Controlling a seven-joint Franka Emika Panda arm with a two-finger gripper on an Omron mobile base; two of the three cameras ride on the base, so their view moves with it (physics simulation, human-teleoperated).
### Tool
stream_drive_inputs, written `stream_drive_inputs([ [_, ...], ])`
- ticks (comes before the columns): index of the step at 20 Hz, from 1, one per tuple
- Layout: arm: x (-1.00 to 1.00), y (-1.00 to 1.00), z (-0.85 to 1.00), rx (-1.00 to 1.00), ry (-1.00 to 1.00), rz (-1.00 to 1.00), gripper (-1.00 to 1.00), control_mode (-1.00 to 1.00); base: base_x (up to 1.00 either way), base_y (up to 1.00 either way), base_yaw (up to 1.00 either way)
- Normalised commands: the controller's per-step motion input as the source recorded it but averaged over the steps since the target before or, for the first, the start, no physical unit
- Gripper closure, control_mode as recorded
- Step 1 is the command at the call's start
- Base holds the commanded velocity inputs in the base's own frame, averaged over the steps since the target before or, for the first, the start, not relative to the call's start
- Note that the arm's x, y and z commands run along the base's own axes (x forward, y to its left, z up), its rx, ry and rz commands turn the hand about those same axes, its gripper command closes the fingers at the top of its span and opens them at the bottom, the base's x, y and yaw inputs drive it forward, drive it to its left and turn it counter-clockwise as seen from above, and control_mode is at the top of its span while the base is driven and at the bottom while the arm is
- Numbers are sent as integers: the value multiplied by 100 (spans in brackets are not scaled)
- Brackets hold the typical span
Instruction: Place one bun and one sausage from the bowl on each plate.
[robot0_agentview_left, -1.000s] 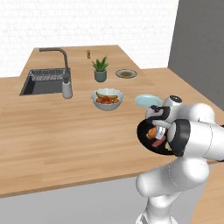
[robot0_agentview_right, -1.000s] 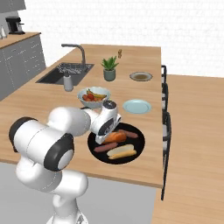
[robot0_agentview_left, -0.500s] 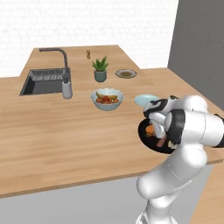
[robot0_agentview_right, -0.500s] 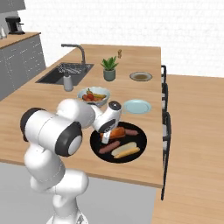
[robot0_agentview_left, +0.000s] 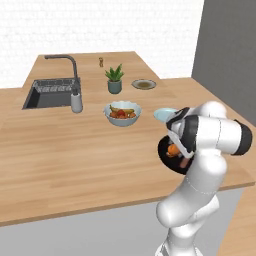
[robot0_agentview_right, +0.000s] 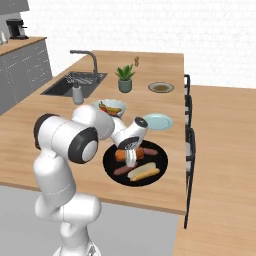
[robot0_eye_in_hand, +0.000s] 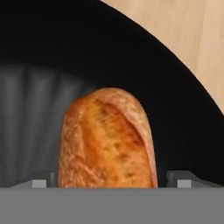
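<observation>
The wide black bowl (robot0_agentview_right: 159, 165) sits near the counter's front edge and holds two buns and two sausages. A browned bun (robot0_eye_in_hand: 107, 140) lies right under my hand. My gripper (robot0_eye_in_hand: 109, 183) is open, with one fingertip (robot0_eye_in_hand: 181, 179) on each side of this bun's near end. From the right base view the gripper (robot0_agentview_right: 131, 161) points down into the bowl beside the browned bun (robot0_agentview_right: 121, 155). A pale bun (robot0_agentview_right: 144, 173) and a sausage (robot0_agentview_right: 148, 151) lie close by. The light blue plate (robot0_agentview_right: 158, 121) is just beyond the bowl, the olive-brown plate (robot0_agentview_right: 161, 87) farther back.
A pale bowl of fruit (robot0_agentview_right: 111, 107) stands left of the blue plate. Behind it are a potted plant (robot0_agentview_right: 125, 80), a sink (robot0_agentview_right: 75, 82) with a tap and a soap dispenser (robot0_agentview_left: 76, 101). Dark chair backs (robot0_agentview_right: 189, 145) line the counter's right edge.
The hand has come down into the black bowl and now straddles the browned bun. The jaws stayed wide. The bowl has moved a little to the right with the food in it; the plates have not moved.
</observation>
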Motion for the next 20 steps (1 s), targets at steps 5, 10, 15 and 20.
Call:
stream_drive_inputs([
  [5, -11, 26, -54, -5, -13, 3, 100, -100, 0, 0, 0],
  [10, -7, -5, 13, -1, -4, 0, 100, -100, 0, 0, 0],
  [15, -76, -35, 99, 0, 2, 0, 100, -100, 0, 0, 0],
  [20, -76, 9, 100, 0, 17, -5, 100, -100, 0, 0, 0],
])
